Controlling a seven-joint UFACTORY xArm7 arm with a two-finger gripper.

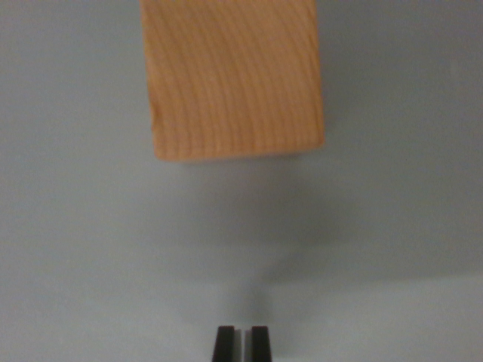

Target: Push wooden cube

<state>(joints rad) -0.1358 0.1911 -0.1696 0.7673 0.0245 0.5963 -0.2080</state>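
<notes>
A light wooden cube (234,75) with visible grain fills the upper middle of the wrist view and is cut off by the top edge. It rests on a plain grey surface (83,249). My gripper (242,343) shows at the bottom edge as two black fingertips (224,345) standing almost together with only a thin slit between them and nothing held. The gripper is below the cube in the picture, apart from it, with a stretch of bare surface and a soft shadow in between.
Only the grey surface surrounds the cube on the left, right and below. A darker shadow band (317,226) lies under the cube's near edge.
</notes>
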